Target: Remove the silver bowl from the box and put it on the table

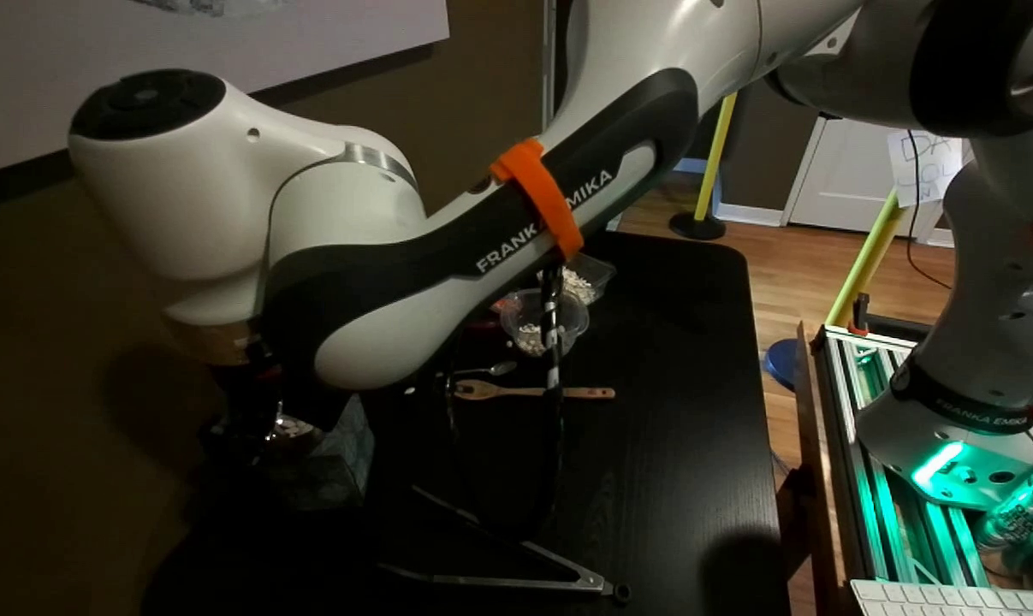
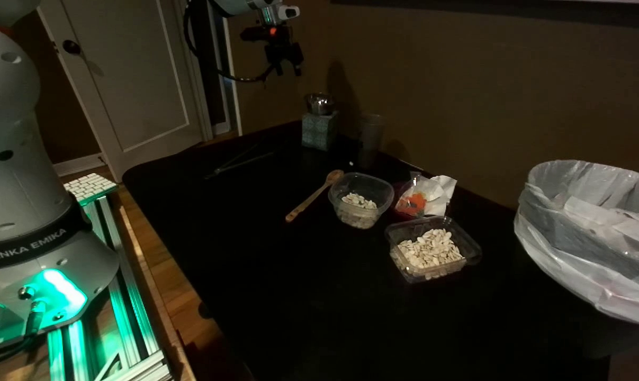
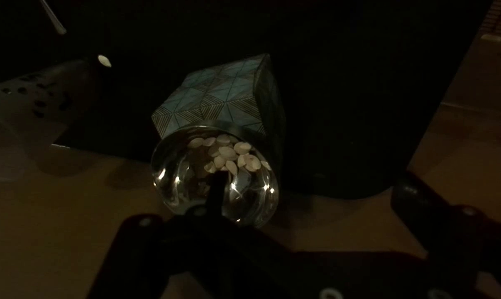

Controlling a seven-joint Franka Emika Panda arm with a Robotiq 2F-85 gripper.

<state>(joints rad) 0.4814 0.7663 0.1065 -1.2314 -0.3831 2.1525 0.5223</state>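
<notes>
Beside a brown wall (image 2: 441,90), the black table (image 2: 277,259) bears the box (image 2: 318,132), silver bowl (image 2: 320,105) atop; the gripper (image 2: 289,72) gapes above.

Robot-side edge of table (image 2: 218,238): free lane | wall-side edge: box (image 2: 319,132), silver bowl (image 2: 319,105) atop, tall cup (image 2: 371,132) in the way

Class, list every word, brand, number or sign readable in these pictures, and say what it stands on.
"FRANK… MIKA": robot arm, middle letters hidden by the orange band.
"FRANKA EMIKA": black base collar.
Paper sign: letters too unclear to quote surely.
Keyboard: key markings too small.
Can: print too blurred.
Wooden spoon: handle mark too small.
</notes>
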